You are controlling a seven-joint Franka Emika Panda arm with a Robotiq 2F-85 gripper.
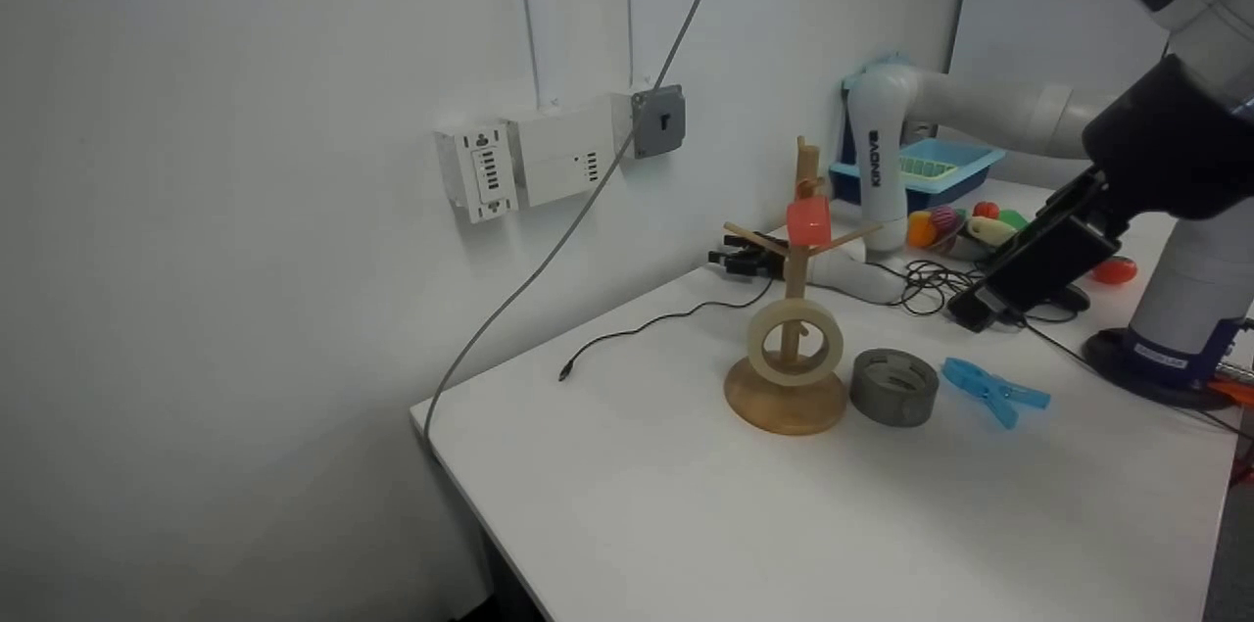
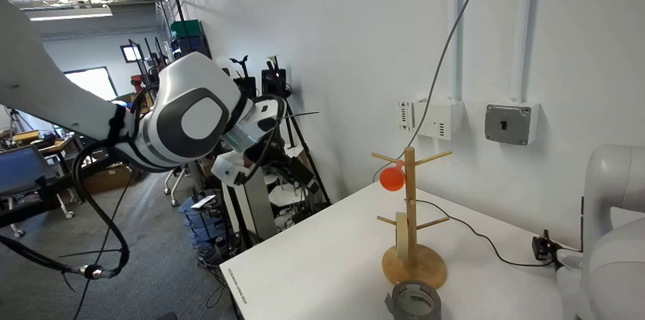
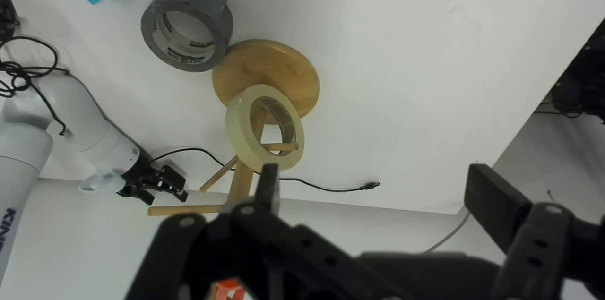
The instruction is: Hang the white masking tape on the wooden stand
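The white masking tape [image 1: 762, 348] hangs upright on a low peg of the wooden stand [image 1: 789, 416]. In the wrist view the peg pokes through the hole of the tape [image 3: 241, 132], in front of the post. In an exterior view the tape [image 2: 401, 237] shows edge-on beside the post of the stand [image 2: 410, 196]. An orange-red cup-like piece [image 2: 392, 179] is on an upper peg. My gripper [image 3: 373, 172] is open and empty, its fingers wide apart. It is away from the stand and above table height, and also shows in both exterior views [image 1: 980, 309] [image 2: 305, 179].
A grey tape roll [image 1: 893, 392] stands beside the stand's base. A blue clip [image 1: 994, 389] lies past it. A second white arm [image 1: 882, 142] with a black gripper lies near the wall. A black cable [image 3: 326, 188] runs behind the stand. Blue bins [image 1: 940, 167] and colourful toys stand farther back.
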